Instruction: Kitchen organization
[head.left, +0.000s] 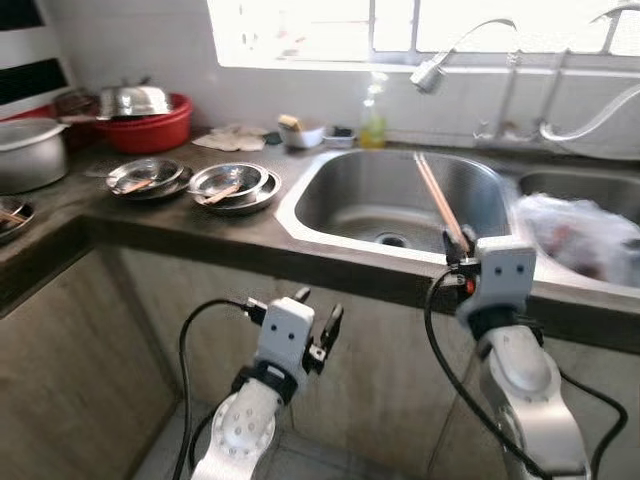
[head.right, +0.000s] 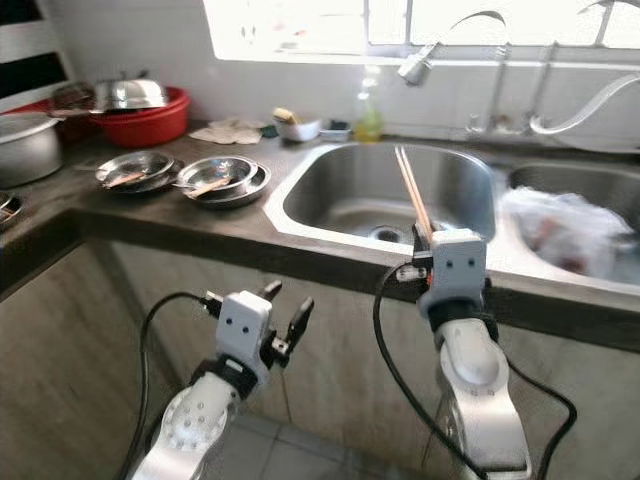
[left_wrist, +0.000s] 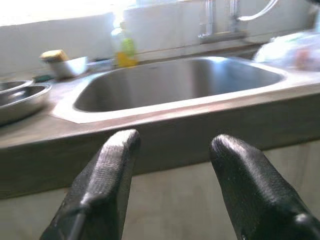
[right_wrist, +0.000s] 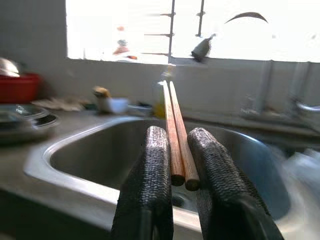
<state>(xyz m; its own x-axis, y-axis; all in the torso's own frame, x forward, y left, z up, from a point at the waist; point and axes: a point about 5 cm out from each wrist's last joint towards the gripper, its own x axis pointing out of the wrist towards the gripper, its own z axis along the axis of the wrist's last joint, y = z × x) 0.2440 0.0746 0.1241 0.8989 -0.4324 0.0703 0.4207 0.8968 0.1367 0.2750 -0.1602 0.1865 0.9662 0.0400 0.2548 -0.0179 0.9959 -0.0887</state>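
Wooden chopsticks (right_wrist: 176, 135) pinched in right hand (right_wrist: 177, 165), long axis pointing away over steel sink (head.left: 340, 195), textured black fingers (right_wrist: 150, 170), left hand (left_wrist: 172, 150) spread, nothing held, below counter (head.left: 150, 225)

Chopsticks (right_wrist: 175, 131) smooth reddish wood; sink (head.left: 400, 200) brushed shiny steel; right pincer (right_wrist: 179, 172) pads rough black rubber.

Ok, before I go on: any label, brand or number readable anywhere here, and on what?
No text can be read.
Yellow-green plastic soap bottle on the ledge behind the steel sink: any label is too blurred and washed out by the window light.
Pair of wooden chopsticks held in the right gripper: plain, unmarked.
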